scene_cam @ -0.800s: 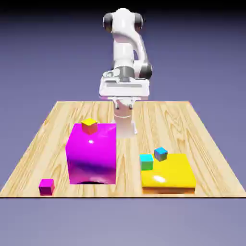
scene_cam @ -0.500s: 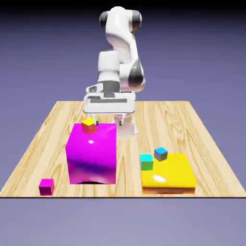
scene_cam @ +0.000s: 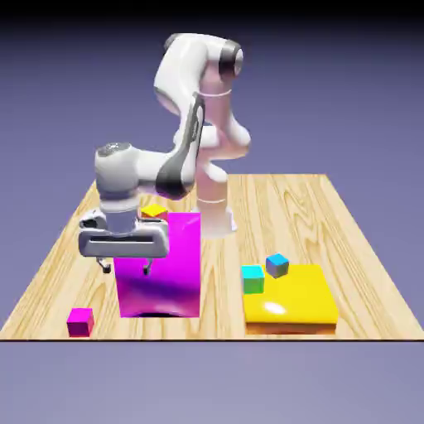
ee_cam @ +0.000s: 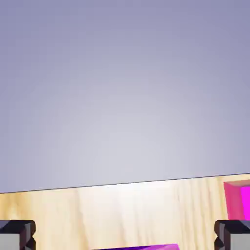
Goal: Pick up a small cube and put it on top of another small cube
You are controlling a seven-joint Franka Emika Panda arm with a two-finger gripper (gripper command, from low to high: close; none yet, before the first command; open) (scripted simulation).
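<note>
Now | claw (scene_cam: 123, 267) released, empty | large magenta block (scene_cam: 166, 269) behind it | small cube (scene_cam: 80, 321) near table's front edge

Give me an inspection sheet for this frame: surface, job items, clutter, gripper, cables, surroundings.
Surface: wooden table, flat, bare grain between the objects.
Job's things: pink cube on the table at the near edge, exterior view's left, not held; teal cube and blue cube at the yellow slab's far left corner.
Clutter: big magenta block, with a yellow cube on top, partly hidden by the arm; yellow slab.
Gripper: gripper open, empty, hanging in front of the magenta block's upper left; fingers spread wide in the hand view.
Cables: nothing seen.
Surroundings: plain blue-violet backdrop, nothing else seen.
</note>
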